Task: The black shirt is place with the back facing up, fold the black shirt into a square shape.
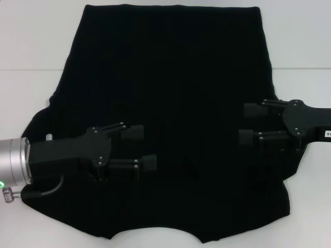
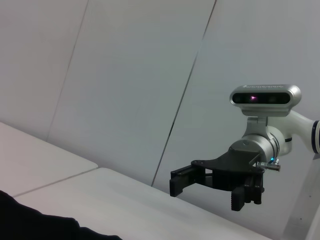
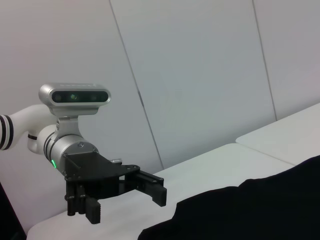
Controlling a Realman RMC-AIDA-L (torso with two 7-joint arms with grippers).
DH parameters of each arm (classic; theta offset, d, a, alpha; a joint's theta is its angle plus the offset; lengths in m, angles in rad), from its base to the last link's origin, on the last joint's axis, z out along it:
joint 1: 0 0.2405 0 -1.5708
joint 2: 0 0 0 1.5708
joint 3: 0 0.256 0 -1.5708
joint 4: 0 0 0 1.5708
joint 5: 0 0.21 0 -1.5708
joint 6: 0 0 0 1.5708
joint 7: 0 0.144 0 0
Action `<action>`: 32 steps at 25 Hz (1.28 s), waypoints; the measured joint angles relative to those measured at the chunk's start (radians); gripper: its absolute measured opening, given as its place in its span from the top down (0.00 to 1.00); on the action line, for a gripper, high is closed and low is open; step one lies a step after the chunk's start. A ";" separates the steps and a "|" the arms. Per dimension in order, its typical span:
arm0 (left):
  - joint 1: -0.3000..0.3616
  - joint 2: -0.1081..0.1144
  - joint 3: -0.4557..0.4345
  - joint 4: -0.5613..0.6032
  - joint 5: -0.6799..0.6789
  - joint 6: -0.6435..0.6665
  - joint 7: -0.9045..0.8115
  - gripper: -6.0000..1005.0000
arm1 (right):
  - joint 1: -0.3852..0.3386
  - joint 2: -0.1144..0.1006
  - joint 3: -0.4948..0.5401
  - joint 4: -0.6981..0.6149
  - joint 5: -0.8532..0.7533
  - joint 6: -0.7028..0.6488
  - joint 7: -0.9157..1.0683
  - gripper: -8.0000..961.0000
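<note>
The black shirt [image 1: 170, 103] lies spread flat on the white table [image 1: 300, 41], plain side up, hem at the far edge and collar notch near the front edge. My left gripper [image 1: 144, 147] is open over the shirt's left half, fingers pointing inward. Over the right half, my right gripper [image 1: 248, 124] is open too, facing the left one. The left wrist view shows the right gripper [image 2: 210, 192] held above the table with a corner of the shirt [image 2: 30, 227] below. The right wrist view shows the left gripper [image 3: 125, 200] beside the shirt [image 3: 250, 210].
White table surface shows on both sides of the shirt and has seams [image 1: 295, 68] between its panels. A pale panelled wall [image 2: 125, 75] stands behind the table.
</note>
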 joint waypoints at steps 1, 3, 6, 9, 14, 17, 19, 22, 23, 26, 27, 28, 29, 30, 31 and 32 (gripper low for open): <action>0.000 0.000 0.000 0.000 0.000 0.000 0.000 0.06 | 0.000 0.000 0.000 0.000 0.000 0.000 0.000 0.05; -0.001 0.000 0.000 0.000 0.000 0.000 -0.001 0.06 | 0.001 0.000 0.000 0.000 0.000 0.000 0.000 0.05; -0.002 0.001 -0.001 0.000 0.000 0.000 -0.001 0.06 | 0.001 0.000 0.000 0.000 0.000 0.000 0.000 0.05; -0.003 0.001 -0.001 0.000 0.000 0.000 -0.001 0.06 | 0.002 0.000 0.000 0.000 0.000 0.000 0.001 0.05; -0.003 0.002 -0.003 0.000 0.000 0.000 -0.002 0.06 | 0.002 0.000 0.000 0.000 0.000 0.000 0.001 0.05; -0.002 0.001 -0.006 0.000 -0.001 -0.005 -0.003 0.06 | 0.002 0.000 0.000 0.000 0.000 0.000 0.000 0.05; -0.002 0.001 -0.018 0.000 -0.001 -0.015 -0.006 0.06 | 0.002 0.000 0.002 0.000 0.000 0.000 0.000 0.05; -0.003 0.002 -0.075 -0.001 -0.001 -0.061 -0.056 0.06 | 0.002 0.001 0.006 0.000 0.001 0.002 0.000 0.05; -0.003 0.005 -0.102 -0.001 -0.001 -0.091 -0.099 0.06 | 0.002 0.002 0.008 0.000 0.001 0.004 0.000 0.05; -0.005 0.019 -0.143 0.008 0.001 -0.196 -0.214 0.06 | 0.004 0.004 0.017 0.001 0.001 0.012 0.002 0.05; -0.005 0.023 -0.145 0.011 0.006 -0.222 -0.236 0.06 | 0.006 0.005 0.020 0.003 0.001 0.015 0.003 0.05; -0.006 0.028 -0.147 0.017 0.013 -0.253 -0.263 0.06 | 0.008 0.007 0.023 0.004 0.001 0.021 0.005 0.05; -0.008 0.031 -0.149 0.042 0.046 -0.310 -0.316 0.06 | 0.013 0.011 0.024 0.007 0.002 0.032 0.008 0.05; -0.008 0.032 -0.149 0.057 0.065 -0.331 -0.340 0.06 | 0.015 0.012 0.023 0.008 0.002 0.036 0.010 0.05; -0.008 0.032 -0.149 0.057 0.065 -0.331 -0.340 0.07 | 0.015 0.012 0.023 0.008 0.002 0.036 0.010 0.05; -0.010 0.032 -0.148 0.074 0.091 -0.351 -0.369 0.07 | 0.018 0.013 0.022 0.009 0.002 0.039 0.010 0.05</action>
